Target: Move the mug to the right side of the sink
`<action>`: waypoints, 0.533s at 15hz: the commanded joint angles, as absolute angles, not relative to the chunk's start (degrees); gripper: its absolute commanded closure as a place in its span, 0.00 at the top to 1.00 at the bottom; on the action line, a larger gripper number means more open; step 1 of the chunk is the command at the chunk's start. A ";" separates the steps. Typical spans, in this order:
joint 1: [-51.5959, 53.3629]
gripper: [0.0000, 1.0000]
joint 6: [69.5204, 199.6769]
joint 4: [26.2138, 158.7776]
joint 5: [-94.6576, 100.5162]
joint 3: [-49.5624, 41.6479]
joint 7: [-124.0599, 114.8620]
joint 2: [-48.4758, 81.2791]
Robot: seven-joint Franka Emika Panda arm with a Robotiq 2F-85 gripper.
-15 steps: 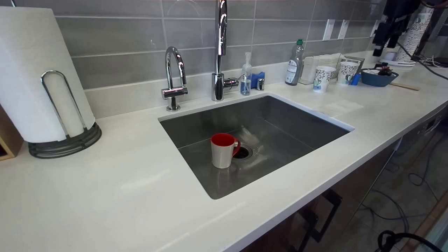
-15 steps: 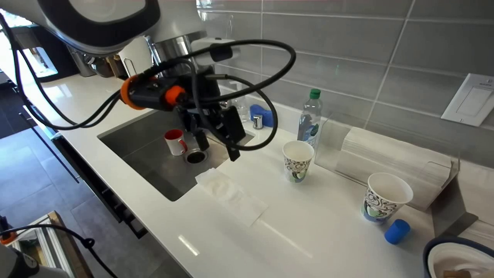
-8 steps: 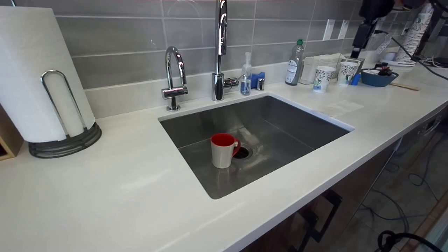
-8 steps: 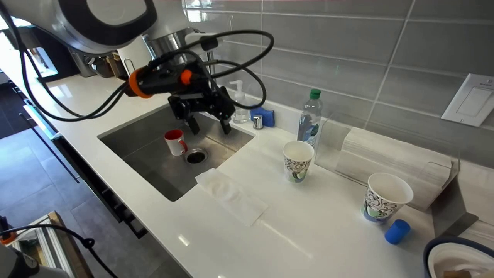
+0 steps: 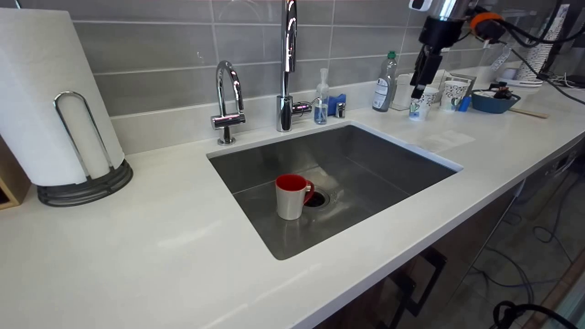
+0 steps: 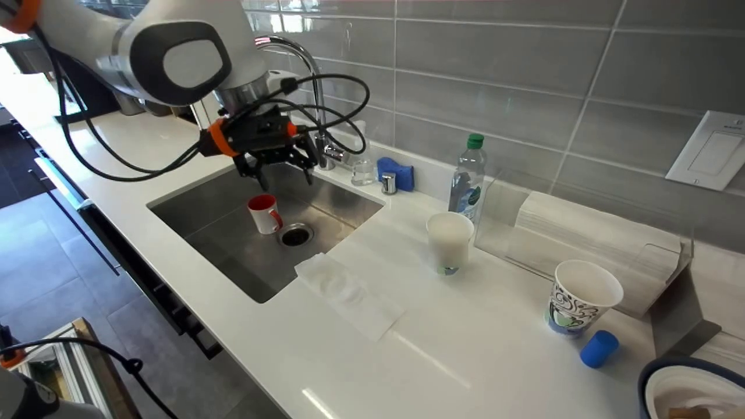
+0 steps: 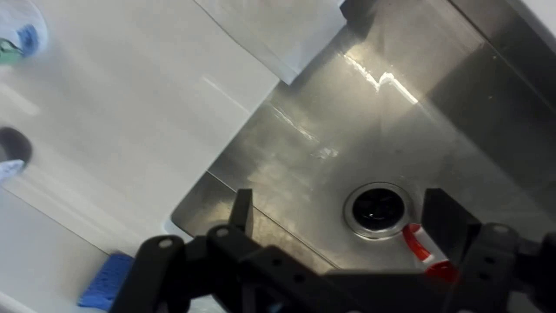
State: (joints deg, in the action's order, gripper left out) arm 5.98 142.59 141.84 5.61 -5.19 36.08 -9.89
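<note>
The white arm has a dark oval ring, orange bands and black cables; its black gripper shows round screws.

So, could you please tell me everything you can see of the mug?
The mug is white outside and red inside, with a red handle; it looks like glazed ceramic. It stands upright on the floor of the sink, beside the drain, its handle turned toward the drain. Only the sink appears to touch it; the open claw is apart from it. In the wrist view the claw partly hides it, and its inner bottom cannot be made out.
</note>
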 commanded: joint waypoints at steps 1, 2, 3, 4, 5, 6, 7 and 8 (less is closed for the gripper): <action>8.53 1.00 148.09 143.84 -2.85 -4.68 49.23 -7.78; 9.11 1.00 149.20 143.71 -5.53 -4.68 53.65 -6.65; 11.71 1.00 150.05 143.32 -8.26 -6.44 57.66 -5.47; 13.58 1.00 150.40 142.81 -11.62 -7.25 61.75 -4.52; 15.53 1.00 150.50 141.94 -15.07 -8.18 65.80 -3.31; 17.33 1.00 149.98 140.90 -18.96 -8.87 69.88 -2.10; 18.63 1.00 148.89 139.95 -22.49 -9.24 73.91 -1.28; 19.69 1.00 147.80 138.62 -26.19 -9.35 78.01 0.00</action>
